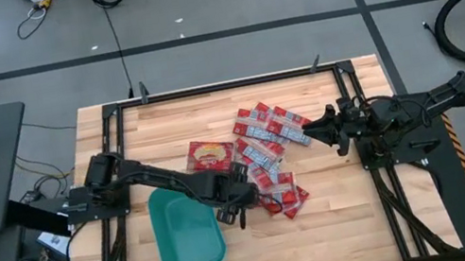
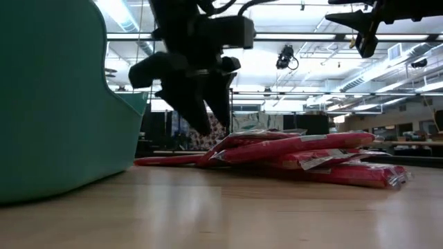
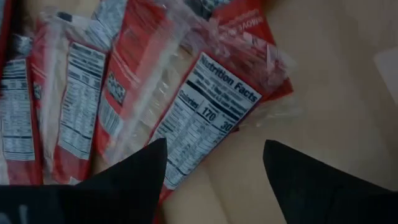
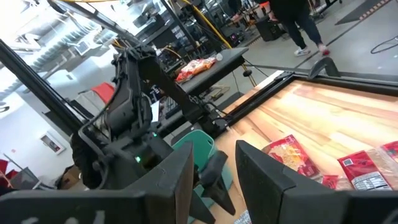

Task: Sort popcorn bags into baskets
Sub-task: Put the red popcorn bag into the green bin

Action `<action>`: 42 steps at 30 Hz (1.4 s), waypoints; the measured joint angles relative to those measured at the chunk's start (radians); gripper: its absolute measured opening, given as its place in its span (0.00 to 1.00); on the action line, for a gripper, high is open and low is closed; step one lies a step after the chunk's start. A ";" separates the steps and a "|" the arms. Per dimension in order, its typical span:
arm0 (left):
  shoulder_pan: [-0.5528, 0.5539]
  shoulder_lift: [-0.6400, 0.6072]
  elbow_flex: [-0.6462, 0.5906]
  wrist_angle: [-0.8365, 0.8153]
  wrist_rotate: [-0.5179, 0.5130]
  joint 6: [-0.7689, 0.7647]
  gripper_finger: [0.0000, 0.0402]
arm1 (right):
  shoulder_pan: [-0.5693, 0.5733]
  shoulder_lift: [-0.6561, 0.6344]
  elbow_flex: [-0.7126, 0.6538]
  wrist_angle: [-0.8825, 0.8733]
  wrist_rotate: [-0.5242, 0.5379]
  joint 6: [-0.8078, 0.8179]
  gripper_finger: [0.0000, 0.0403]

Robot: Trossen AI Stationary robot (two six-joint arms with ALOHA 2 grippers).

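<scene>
Fingers of the left gripper (image 1: 244, 207) stood spread beside the basket (image 1: 185, 232), above overlapping popcorn bags (image 1: 266, 148); closing might pinch two. Right gripper (image 1: 324, 130) hung released.

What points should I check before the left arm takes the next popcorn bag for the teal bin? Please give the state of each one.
1. Left end effector is open: ok, its fingers stand apart in the left wrist view.
2. It holds nothing: ok, the gap shows bare table.
3. A packet is in reach: ok, the popcorn bags lie right below it, one with its nutrition label up.
4. Only one bag will be taken: cannot tell, the bags overlap.
5. Teal bin has room: ok, nothing shows inside.
6. Right end effector is out of the way: ok, raised at the pile's far side, open.
</scene>
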 joint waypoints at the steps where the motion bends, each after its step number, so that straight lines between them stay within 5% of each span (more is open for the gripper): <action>1: 0.001 0.006 0.000 0.005 0.000 0.000 0.66 | 0.000 0.000 0.000 0.000 0.000 0.004 0.31; 23: 0.035 0.100 -0.003 0.007 -0.085 -0.008 0.63 | 0.000 0.012 -0.001 0.020 0.000 0.013 0.31; 39: 0.035 0.074 -0.003 -0.013 0.009 -0.158 0.06 | 0.000 0.029 -0.001 0.023 0.000 0.010 0.31; 42: 0.041 0.036 -0.003 -0.034 0.055 -0.161 0.02 | 0.000 0.028 -0.001 0.023 0.000 0.009 0.31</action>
